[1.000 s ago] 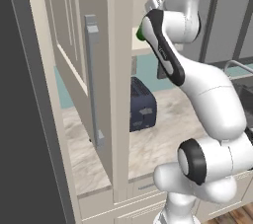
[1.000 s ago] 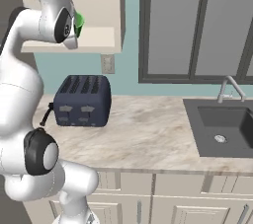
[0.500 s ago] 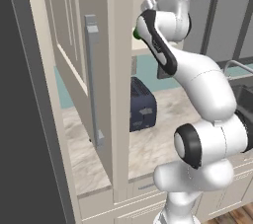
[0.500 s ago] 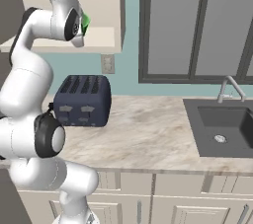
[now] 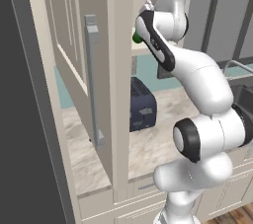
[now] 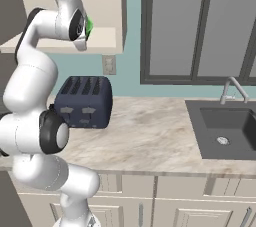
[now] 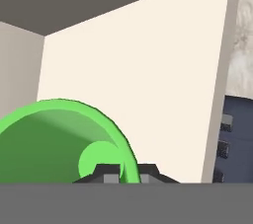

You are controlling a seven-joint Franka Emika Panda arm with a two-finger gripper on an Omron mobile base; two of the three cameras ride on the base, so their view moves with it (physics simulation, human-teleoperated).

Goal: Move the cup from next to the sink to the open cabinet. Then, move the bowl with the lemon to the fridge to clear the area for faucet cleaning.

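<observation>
The small green cup [image 7: 59,139] fills the lower left of the hand view, its open mouth facing the camera. My gripper [image 7: 126,173] is shut on the cup's rim, with one dark fingertip on each side of it. The cup [image 6: 89,27] is held just above the pale shelf of the open cabinet [image 6: 107,41], beside my gripper [image 6: 84,28]. In the left base view the cup [image 5: 137,37] peeks out from behind my wrist, near the door with its long grey bar handle [image 5: 91,80]. The sink [image 6: 225,126] and faucet [image 6: 232,88] are at the far right. The bowl and lemon are out of view.
A dark blue toaster [image 6: 82,102] stands on the marble counter [image 6: 150,136] below the cabinet. Grey window panes [image 6: 200,21] line the wall behind the sink. A tall dark grey surface [image 5: 20,119] runs along the left edge. The cabinet's side wall [image 7: 220,70] is close to the hand.
The arm has folded higher and carried the cup a little further right and down toward the cabinet shelf. The grip on the cup is unchanged.
</observation>
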